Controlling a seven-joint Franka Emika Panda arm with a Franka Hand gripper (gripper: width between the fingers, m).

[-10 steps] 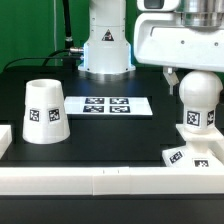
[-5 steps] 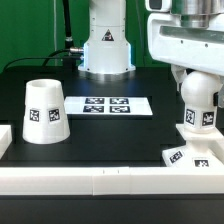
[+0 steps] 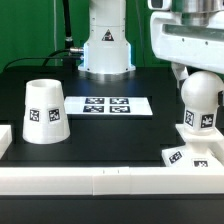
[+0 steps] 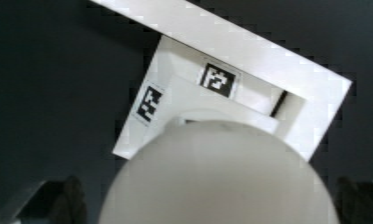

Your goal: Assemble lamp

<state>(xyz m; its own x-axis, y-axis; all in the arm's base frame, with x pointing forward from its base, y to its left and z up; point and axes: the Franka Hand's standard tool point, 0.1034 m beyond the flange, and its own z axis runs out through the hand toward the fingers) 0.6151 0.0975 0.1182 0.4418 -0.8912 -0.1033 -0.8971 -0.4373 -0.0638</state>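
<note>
Shade (image 3: 44,111) upright, open end up, well apart from gripper (image 3: 198,80), toward exterior view's left. Marker board (image 3: 110,105) flat on table (image 3: 130,137), between shade and gripper. Bulb (image 3: 200,102) directly under gripper, standing on base (image 3: 190,152). Fingers (image 4: 46,198) flank bulb dome. Gripper opening: bulb released, not clamped.
</note>
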